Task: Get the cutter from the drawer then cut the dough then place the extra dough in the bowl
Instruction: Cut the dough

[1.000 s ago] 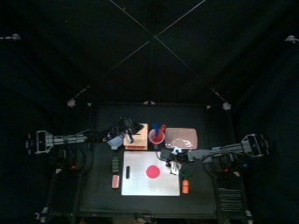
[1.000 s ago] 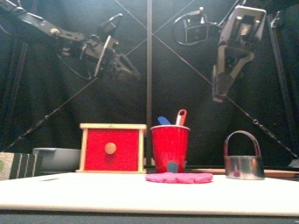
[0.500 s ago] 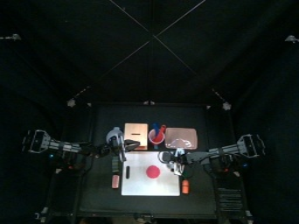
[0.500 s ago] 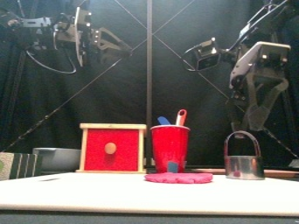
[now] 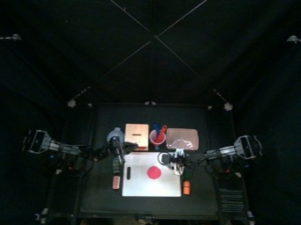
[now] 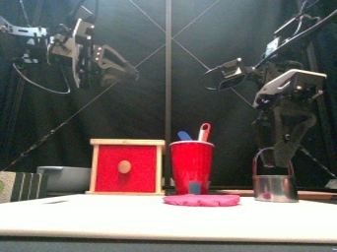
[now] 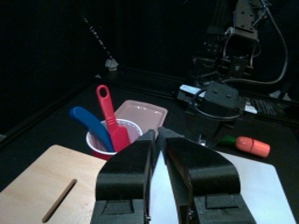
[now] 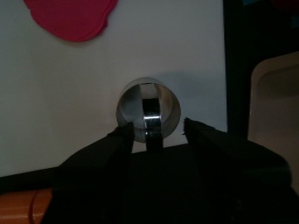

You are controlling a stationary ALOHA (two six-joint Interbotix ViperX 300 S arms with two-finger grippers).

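Top view: we see the dough (image 5: pixel 153 173) flat on the white board (image 5: pixel 136 187).
Front view: the cutter (image 6: pixel 274 185) stands right of it, the right gripper (image 6: pixel 277 159) at its handle.
Left wrist view: the left gripper (image 7: pixel 162 144), we find, is pressed together, empty.
Right wrist view: jaws apart, straddling the cutter.

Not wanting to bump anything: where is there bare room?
The white board is bare in front of the red dough. Crowded: the back row of wooden box, red cup and pink tray, and the board's right side, where the right gripper hangs over the cutter.
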